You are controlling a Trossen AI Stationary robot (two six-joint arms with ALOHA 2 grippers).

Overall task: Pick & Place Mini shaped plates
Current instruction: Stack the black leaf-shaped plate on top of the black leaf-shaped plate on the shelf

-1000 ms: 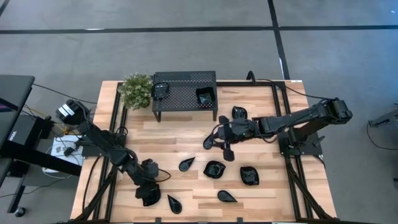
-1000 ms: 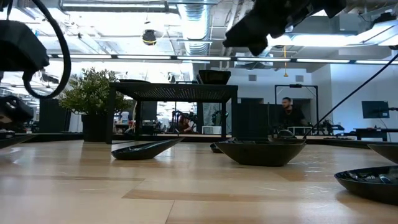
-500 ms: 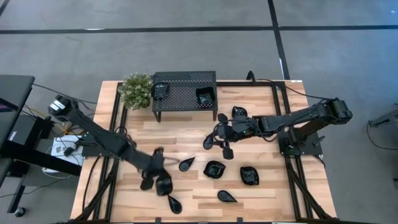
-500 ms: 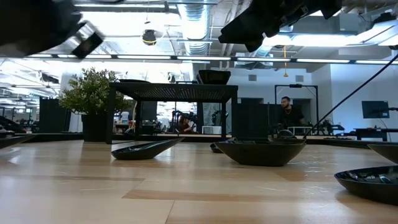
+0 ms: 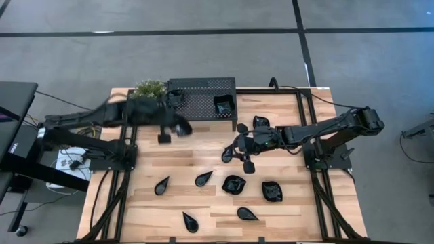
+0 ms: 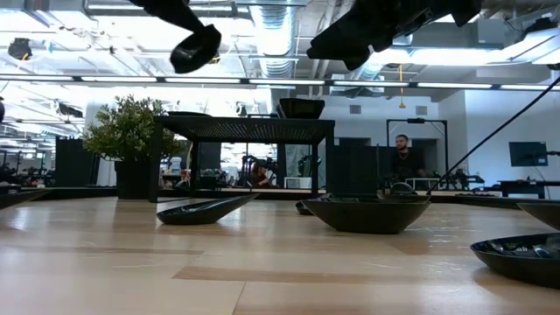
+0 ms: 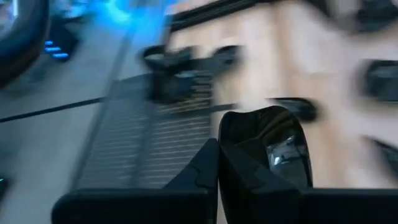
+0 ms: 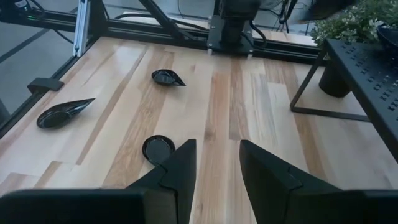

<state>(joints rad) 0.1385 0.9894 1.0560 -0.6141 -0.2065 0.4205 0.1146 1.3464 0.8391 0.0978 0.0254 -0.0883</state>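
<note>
Several small glossy black mini plates lie on the wooden table, among them teardrop ones point(image 5: 161, 185) point(image 5: 203, 179) and squarish ones point(image 5: 234, 183) point(image 5: 271, 191). Two more plates point(image 5: 175, 98) point(image 5: 222, 104) sit on the black perforated rack point(image 5: 201, 90). My left gripper point(image 5: 172, 132) hangs in the air just in front of the rack's left end, shut on one plate point(image 7: 267, 149). My right gripper point(image 5: 237, 157) hovers open over the table's middle, above a small round dish point(image 8: 158, 148), touching nothing. My left gripper has a glossy black mini plate between its two fingers; one finger point(image 7: 205, 171) lies against the plate's wall point(image 7: 233, 155). The plate is lifted clear, high above the table point(image 6: 197, 48), and stands on edge in the hold. The picture is blurred, so which rim part it holds cannot be told.
A green potted plant point(image 5: 150, 88) stands at the rack's left end, partly under my left arm. Black frame rails point(image 5: 308, 135) run along the table's sides. Bare wood point(image 5: 196, 146) lies between the rack and the row of plates.
My left gripper has risen from the table's near-left part and swung toward the far edge, up to the rack's left end, carrying a plate lifted clear. A teardrop plate that the arm had covered now shows. My right gripper has stayed put.
</note>
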